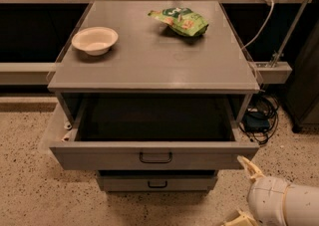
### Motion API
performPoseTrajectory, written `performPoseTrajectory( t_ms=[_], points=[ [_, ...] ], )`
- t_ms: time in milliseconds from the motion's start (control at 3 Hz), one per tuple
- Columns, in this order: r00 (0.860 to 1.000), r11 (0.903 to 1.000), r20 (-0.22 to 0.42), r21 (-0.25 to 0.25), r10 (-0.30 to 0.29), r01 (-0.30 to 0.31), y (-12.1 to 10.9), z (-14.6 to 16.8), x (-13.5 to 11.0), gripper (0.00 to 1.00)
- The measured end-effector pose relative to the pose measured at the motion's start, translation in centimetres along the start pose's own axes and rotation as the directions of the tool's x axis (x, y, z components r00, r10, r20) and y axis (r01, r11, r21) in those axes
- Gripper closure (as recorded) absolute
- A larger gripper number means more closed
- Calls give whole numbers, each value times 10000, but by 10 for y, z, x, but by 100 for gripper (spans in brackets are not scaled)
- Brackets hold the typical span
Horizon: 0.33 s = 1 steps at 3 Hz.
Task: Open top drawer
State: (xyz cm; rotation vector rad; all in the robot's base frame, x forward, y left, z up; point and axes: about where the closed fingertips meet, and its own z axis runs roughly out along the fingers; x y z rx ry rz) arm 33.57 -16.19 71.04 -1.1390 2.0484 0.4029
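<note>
Top drawer [154, 156], standing out with its dark interior exposed, lies above and left of the gripper [238, 191]. The gripper's cream fingers are spread apart and empty, just below the drawer front's right corner.

I can read no writing anywhere from here; the green bag [179, 21] on the cabinet top [149, 63] carries print, but I cannot make out a word. My gripper [235, 190] sits at lower right, fingers spread apart

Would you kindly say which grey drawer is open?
The top drawer, pulled out, dark interior exposed; the narrower drawer beneath is shut. The gripper, open, sits lower right.
</note>
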Motion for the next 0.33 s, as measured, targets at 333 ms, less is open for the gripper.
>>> performPoseTrajectory(
  t_ms=[333],
  points=[
    [10000,10000,0,0,0,0,0,0,0,0]
  ],
)
